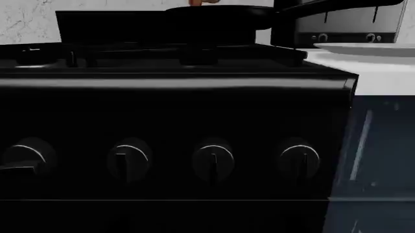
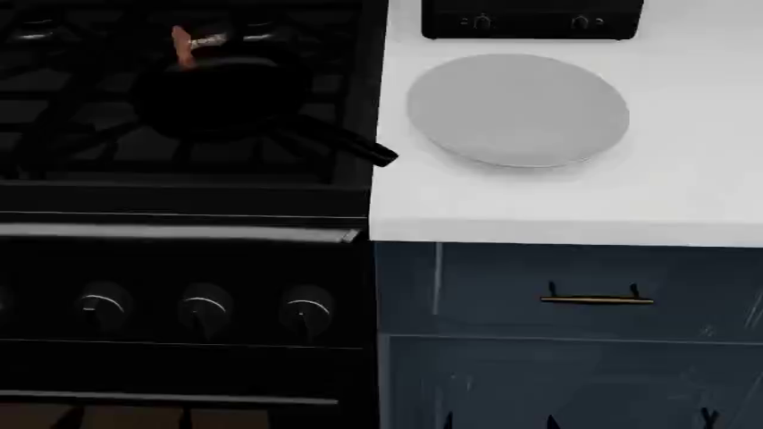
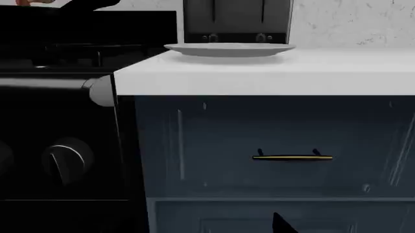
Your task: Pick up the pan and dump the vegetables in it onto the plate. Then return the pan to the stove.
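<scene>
The black pan sits on the stove grates, its long handle pointing toward the counter. A small reddish-brown vegetable with a grey stem lies at the pan's far rim. The light-grey plate rests on the white counter to the right of the stove. The left wrist view shows the pan above the stove front and the plate's edge. The right wrist view shows the plate. Both grippers are low, in front of the stove and cabinet. Both dark tips of the right gripper show.
A black toaster stands behind the plate. Stove knobs line the range front. A blue cabinet drawer with a brass handle is below the white counter.
</scene>
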Motion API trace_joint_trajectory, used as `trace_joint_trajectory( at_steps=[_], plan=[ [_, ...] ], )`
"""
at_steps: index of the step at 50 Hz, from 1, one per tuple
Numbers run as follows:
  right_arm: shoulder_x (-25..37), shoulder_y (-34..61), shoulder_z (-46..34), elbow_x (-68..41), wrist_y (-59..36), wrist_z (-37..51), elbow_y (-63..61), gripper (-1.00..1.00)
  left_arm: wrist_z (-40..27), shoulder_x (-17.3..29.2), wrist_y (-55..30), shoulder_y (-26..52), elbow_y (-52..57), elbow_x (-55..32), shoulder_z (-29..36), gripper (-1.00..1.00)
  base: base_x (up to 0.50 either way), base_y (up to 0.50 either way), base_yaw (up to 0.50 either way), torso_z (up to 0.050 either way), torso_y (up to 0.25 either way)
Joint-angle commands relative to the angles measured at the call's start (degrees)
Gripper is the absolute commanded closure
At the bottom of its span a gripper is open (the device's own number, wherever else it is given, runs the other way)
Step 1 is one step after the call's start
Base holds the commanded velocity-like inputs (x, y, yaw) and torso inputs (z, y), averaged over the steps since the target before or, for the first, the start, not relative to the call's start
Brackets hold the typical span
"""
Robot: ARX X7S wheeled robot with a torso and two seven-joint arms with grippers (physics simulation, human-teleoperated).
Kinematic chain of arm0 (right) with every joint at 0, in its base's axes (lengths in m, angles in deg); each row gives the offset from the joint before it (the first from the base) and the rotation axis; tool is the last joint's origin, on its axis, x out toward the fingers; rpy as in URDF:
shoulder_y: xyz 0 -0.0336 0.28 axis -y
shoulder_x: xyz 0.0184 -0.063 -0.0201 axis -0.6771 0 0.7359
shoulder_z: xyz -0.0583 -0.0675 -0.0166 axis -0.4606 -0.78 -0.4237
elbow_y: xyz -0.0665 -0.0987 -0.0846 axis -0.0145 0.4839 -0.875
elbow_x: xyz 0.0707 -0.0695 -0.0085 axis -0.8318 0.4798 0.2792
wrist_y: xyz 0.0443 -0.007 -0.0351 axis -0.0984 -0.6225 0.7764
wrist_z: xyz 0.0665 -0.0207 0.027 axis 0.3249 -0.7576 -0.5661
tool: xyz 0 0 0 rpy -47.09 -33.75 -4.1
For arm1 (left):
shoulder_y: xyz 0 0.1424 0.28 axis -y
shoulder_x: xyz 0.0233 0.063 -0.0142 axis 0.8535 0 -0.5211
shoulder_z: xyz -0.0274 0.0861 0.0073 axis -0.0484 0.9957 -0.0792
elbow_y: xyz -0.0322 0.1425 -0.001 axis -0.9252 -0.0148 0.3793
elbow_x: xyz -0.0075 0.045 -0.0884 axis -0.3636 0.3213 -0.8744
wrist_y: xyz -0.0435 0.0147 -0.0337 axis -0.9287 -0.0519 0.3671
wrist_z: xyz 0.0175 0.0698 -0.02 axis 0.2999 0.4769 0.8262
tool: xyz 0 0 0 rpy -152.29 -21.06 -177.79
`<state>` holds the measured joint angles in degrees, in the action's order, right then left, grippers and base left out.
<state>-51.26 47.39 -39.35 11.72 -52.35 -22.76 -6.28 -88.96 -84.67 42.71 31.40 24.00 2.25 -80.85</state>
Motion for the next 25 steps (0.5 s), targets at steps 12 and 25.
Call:
trace_joint_trajectory(
  at_steps=[12, 25],
  plan=[
    [2.52, -0.28, -3.48, -2.14, -1.15, 2.46, -1.41, -1.0, -2.05, 2.69, 0.01, -0.15, -0.59, -2.84, 3.54, -1.0, 0.0, 0.0, 0.0, 0.0, 0.0],
    [5.44, -5.96, -3.35, -3.68, -4.07, 4.17, -14.55, -1.0, -0.38, 7.39, -3.83, -6.87, 21.12, -6.89, 5.82, -1.0, 0.0, 0.0, 0.0, 0.012, 0.01]
  ],
)
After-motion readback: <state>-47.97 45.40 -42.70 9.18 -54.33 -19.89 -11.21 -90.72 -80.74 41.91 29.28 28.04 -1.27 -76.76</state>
